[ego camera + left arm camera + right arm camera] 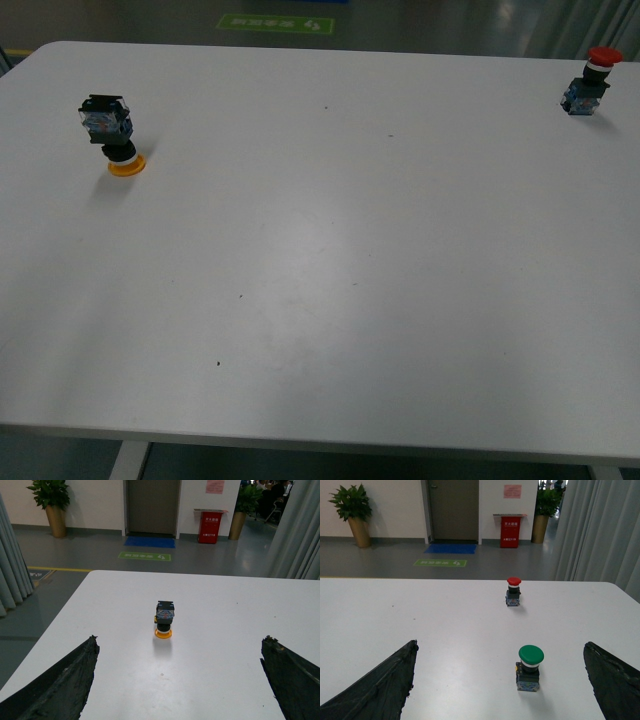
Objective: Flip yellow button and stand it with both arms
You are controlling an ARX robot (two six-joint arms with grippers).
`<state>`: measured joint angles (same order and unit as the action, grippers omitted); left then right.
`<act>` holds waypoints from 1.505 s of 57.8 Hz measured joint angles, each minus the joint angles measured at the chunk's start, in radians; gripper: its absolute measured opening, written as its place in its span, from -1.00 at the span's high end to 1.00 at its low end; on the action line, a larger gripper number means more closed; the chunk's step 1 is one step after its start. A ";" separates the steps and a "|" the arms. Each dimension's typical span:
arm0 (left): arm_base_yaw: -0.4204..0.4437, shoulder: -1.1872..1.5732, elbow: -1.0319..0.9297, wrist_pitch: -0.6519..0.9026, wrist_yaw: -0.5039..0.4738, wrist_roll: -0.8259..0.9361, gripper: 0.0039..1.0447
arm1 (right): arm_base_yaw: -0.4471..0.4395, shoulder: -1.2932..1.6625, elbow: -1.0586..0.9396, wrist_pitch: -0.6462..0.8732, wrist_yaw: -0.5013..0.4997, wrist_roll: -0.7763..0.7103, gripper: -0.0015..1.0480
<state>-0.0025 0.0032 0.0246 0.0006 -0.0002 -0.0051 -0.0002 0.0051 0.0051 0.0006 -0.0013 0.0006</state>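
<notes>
Yellow button point(113, 135) cap-down; green button point(529, 667) only in right wrist view; left gripper point(180, 641), right gripper point(500, 644) jaws wide.

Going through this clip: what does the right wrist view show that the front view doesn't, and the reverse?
Only the right wrist view: a green button standing cap up, and the right gripper, fingers spread wide, holding nothing. Only the front view: the yellow button, resting cap down with its contact block on top. Both: the red button standing cap up on the white table.
</notes>
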 joint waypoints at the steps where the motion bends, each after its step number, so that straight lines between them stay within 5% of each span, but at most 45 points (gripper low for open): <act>1: 0.000 0.000 0.000 0.000 0.000 0.000 -0.87 | 0.000 0.000 0.000 0.000 0.000 0.000 -0.86; 87: 0.000 0.000 0.000 0.000 0.000 0.000 -0.87 | 0.000 0.000 0.000 0.000 0.000 0.000 -0.86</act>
<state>-0.0025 0.0032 0.0246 0.0006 -0.0002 -0.0051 -0.0002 0.0051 0.0051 0.0006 -0.0013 0.0006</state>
